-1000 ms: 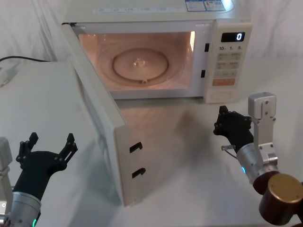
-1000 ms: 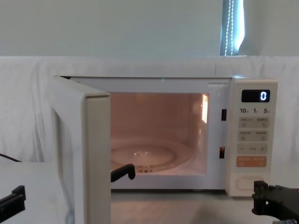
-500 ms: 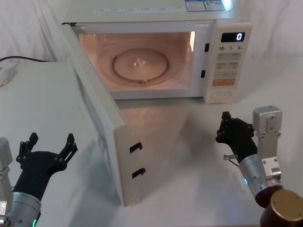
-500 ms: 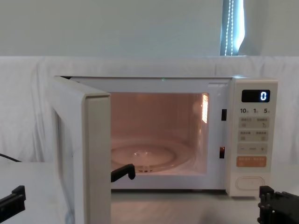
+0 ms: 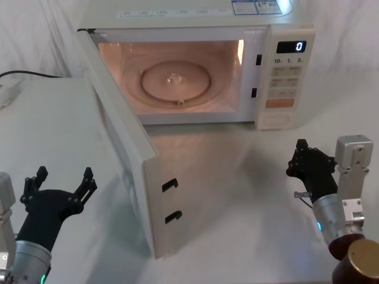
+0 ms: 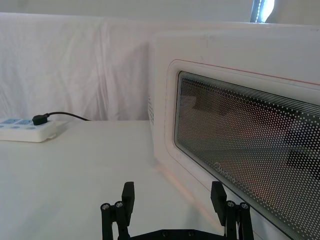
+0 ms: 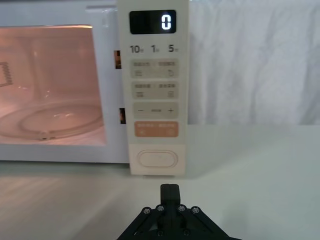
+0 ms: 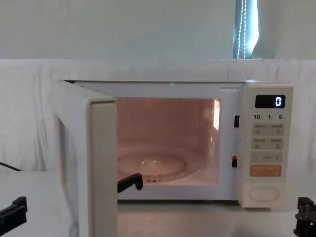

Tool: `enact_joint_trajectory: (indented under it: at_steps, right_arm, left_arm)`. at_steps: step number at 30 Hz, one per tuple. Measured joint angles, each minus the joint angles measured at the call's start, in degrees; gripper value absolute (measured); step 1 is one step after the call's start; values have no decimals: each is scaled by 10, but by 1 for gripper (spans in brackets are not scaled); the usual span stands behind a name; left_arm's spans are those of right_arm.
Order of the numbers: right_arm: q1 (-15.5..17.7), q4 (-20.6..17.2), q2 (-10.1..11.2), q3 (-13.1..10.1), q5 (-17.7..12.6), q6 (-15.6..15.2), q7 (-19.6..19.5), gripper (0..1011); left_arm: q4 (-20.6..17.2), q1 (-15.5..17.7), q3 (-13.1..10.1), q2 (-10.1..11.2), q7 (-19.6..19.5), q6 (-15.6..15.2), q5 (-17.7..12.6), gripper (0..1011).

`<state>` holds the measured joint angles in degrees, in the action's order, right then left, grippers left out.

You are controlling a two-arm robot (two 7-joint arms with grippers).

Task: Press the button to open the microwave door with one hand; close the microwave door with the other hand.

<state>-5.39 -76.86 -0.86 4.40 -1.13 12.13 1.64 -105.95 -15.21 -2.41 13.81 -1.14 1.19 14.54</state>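
The microwave door (image 5: pixel 125 147) stands swung wide open toward my left side, and its dotted glass window (image 6: pixel 250 150) faces my left gripper. My left gripper (image 5: pixel 59 182) hovers open near the table's front left, just outside the door, touching nothing; its spread fingers (image 6: pixel 127 194) show in the left wrist view. The cream oval button (image 7: pixel 157 159) sits at the bottom of the control panel (image 5: pixel 276 120). My right gripper (image 5: pixel 308 158) is shut on nothing, low over the table in front of the panel, well short of the button, with its tips (image 7: pixel 170 190) pressed together.
The lit cavity holds a glass turntable (image 5: pixel 175 80). The display reads 0 (image 8: pixel 278 101). A white power strip (image 6: pixel 25 132) with a black cable lies at the far left of the white-covered table (image 5: pixel 237 177).
My right gripper has drawn back from the control panel, toward me and to the right. The door and my left gripper have stayed still.
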Motion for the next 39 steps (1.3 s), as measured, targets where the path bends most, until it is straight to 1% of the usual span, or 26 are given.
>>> enact_joint_trajectory:
  at_steps: [6, 20, 24, 29, 32, 33, 34, 35, 38, 39]
  right_arm:
    - [-2, 2, -3, -6, 3, 2, -3, 0]
    - [-2, 2, -3, -6, 3, 2, -3, 0]
    - [-2, 2, -2, -6, 3, 2, -3, 81]
    - [-2, 2, -2, -6, 2, 2, -2, 241]
    - [-2, 2, -2, -6, 2, 2, -2, 299]
    - [-2, 2, -2, -6, 2, 2, -2, 361]
    - [-2, 2, -2, -6, 2, 2, -2, 389]
    - [-2, 2, -2, -6, 2, 2, -2, 438]
    - [-2, 2, -2, -6, 2, 2, -2, 499]
    - [-2, 2, -2, -6, 2, 2, -2, 556]
  left_arm:
    - [0, 0, 0, 0, 0, 0, 0, 1001]
    - [0, 0, 0, 0, 0, 0, 0, 1001]
    - [0, 0, 0, 0, 0, 0, 0, 1001]
    - [0, 0, 0, 0, 0, 0, 0, 1001]
    - [0, 0, 0, 0, 0, 0, 0, 1001]
    - [0, 0, 0, 0, 0, 0, 0, 1001]
    - [0, 0, 0, 0, 0, 0, 0, 1001]
    - [0, 0, 0, 0, 0, 0, 0, 1001]
    - [0, 0, 0, 0, 0, 0, 0, 1001]
    - [0, 0, 0, 0, 0, 0, 0, 1001]
